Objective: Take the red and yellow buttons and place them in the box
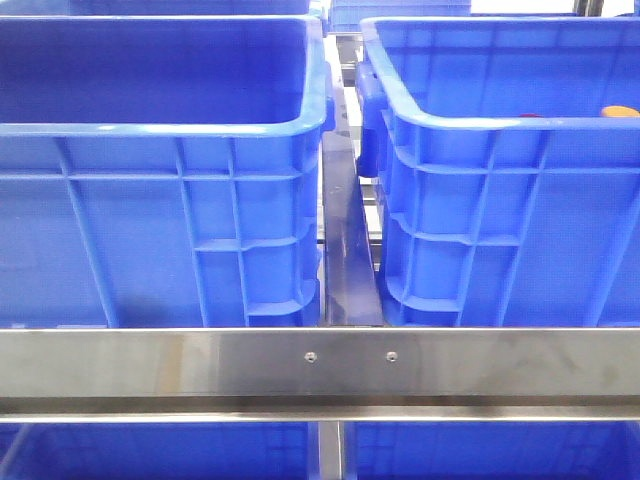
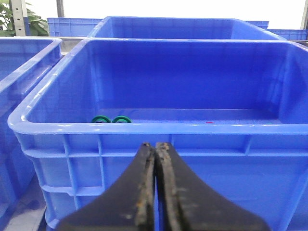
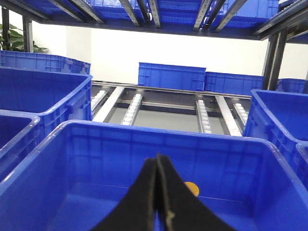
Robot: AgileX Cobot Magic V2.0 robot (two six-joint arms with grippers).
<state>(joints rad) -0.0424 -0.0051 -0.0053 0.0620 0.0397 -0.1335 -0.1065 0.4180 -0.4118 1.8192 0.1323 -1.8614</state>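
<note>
From the front cam I've got two big blue crates side by side behind a steel rail (image 1: 320, 365) with two screws in it. The left crate (image 1: 160, 180) has a dark, shadowed inside; the right crate (image 1: 500, 180) is brighter. Between them runs a dark divider strip (image 1: 350, 250). Over the right crate's near rim I can just see the top of the yellow button (image 1: 620, 111) and a sliver of the red button (image 1: 530, 116) — both inside that crate, toward its right side. More blue plastic shows under the rail. Neither arm shows up in this view.

Left wrist cam: the left gripper (image 2: 155, 147) has its fingers pressed together, nothing between them, and it hangs just outside the near wall of a blue crate (image 2: 159, 128). Two green rings (image 2: 111, 119) lie on that crate's floor, plus a tiny reddish speck I can't make out. More crates behind, a plant (image 2: 19, 19) in the corner.

Right wrist cam: the right gripper (image 3: 159, 161) is closed too, empty, above the inside of a crate (image 3: 159, 132) — an orange-yellow button (image 3: 192, 187) sits on the floor right beside the fingers. Beyond that, roller-track shelving (image 3: 168, 108), stacked blue crates and a white wall.
</note>
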